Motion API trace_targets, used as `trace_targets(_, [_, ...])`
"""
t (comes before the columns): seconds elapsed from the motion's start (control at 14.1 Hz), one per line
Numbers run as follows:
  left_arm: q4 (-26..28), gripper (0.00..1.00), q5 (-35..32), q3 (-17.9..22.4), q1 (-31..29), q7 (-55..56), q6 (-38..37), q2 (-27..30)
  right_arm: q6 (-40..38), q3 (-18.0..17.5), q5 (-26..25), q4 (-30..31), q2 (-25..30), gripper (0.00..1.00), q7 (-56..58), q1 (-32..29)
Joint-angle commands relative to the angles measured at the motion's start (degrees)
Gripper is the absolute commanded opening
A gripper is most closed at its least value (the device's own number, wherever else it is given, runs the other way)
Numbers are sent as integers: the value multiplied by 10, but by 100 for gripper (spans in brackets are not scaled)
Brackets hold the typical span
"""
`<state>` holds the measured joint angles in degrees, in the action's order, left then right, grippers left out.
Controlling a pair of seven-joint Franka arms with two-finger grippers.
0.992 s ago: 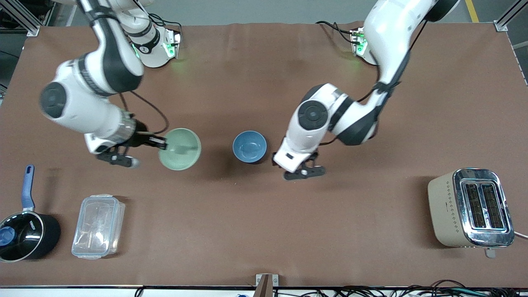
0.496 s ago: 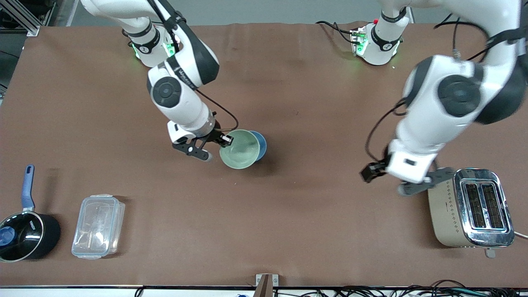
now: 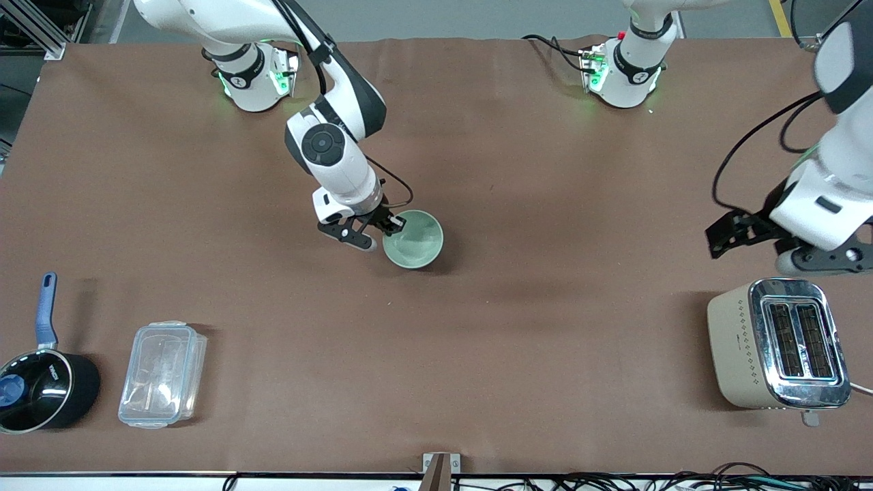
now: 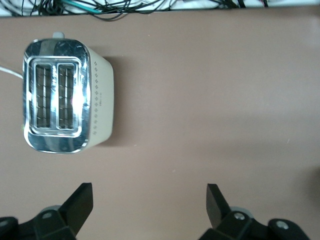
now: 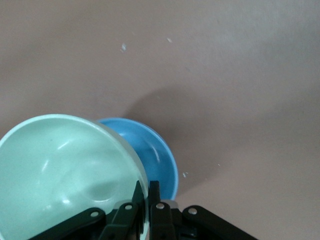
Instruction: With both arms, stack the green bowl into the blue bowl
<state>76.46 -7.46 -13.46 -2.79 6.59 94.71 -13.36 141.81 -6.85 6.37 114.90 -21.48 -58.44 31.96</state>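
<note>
Brown table cover (image 3: pixel 518 327): spans the whole work surface, with both arm bases along its edge farthest from the front camera
Right gripper (image 3: pixel 379 230): over the middle of the table, fingers (image 5: pixel 154 196) clamped on the rim of the green bowl, one inside the wall and one outside
Green bowl (image 3: pixel 413 238): held at its rim by the right gripper, open side up, a little tilted in the right wrist view (image 5: pixel 65 170), hanging directly over the blue bowl and not yet seated in it
Blue bowl (image 5: pixel 152 152): on the table just under the green bowl and the right gripper; only a crescent of its light blue inside shows past the green rim in the right wrist view, and the front view hides it under the green bowl
Left gripper (image 3: pixel 784 245): up in the air at the left arm's end of the table, well apart from both bowls, jaws spread wide and holding nothing (image 4: pixel 150 207)
Toaster (image 3: pixel 777 344): beige with a chrome top and two slots, on the table well below the left gripper and off to one side, also seen in the left wrist view (image 4: pixel 65 102)
Black saucepan (image 3: pixel 42 382): blue handle, at the right arm's end, well away from the right gripper
Clear plastic container (image 3: pixel 162 374): lidded, just beside the saucepan
</note>
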Motion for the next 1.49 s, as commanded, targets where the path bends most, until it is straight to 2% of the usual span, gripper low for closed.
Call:
trace_targets(0.0, [6, 100, 13, 1, -11, -52, -16, 19, 9, 4, -10, 18, 10, 0, -16, 2])
trace_targets(0.14, [10, 100, 44, 4, -30, -54, -19, 32, 21, 4, -11, 17, -1, 0, -16, 1])
trace_targets(0.5, [73, 100, 59, 57, 41, -50, -57, 109, 33, 4, -15, 17, -11, 0, -16, 3])
trace_targets(0.71, [118, 100, 62, 77, 44, -54, -66, 146, 34, 5, -18, 16, -17, 0, -16, 5])
trace_targets(1.28, [128, 100, 63, 72, 45, -48, -67, 141, 35, 5, -23, 14, -28, 8, -16, 5])
trace_targets(1.35, [128, 100, 63, 72, 46, -49, -67, 141, 35, 5, -23, 13, -28, 10, -16, 5])
trace_targets(1.42, [127, 100, 63, 72, 46, -50, -67, 141, 34, 4, -23, 12, -28, 17, -15, 2])
